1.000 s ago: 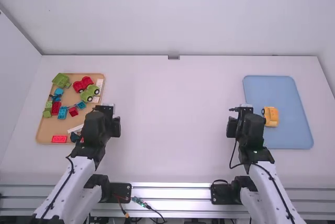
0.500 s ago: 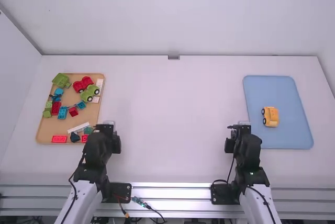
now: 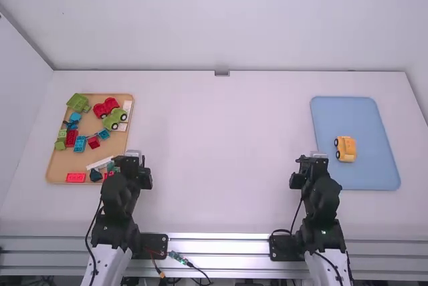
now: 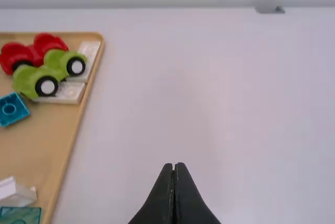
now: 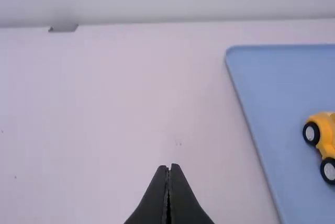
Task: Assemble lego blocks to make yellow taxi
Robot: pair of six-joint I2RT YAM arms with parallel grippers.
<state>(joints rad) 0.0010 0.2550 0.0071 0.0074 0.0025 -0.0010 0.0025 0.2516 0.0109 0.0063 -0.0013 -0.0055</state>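
High view: yellow taxi [image 3: 346,148] on blue tray [image 3: 361,109], small but seemingly finished; best left unbumped, arms well clear.
Left wrist view: left claw [image 4: 175,167] together, empty, well apart from tray.
Right wrist view: right claw [image 5: 168,168] together, empty, nearer tray.

The high view looked forward and down across the table [image 3: 221,132]; both wrist views (lower, nearer) faced its far edge, sharing the grey fitting [image 4: 269,10] midway along.
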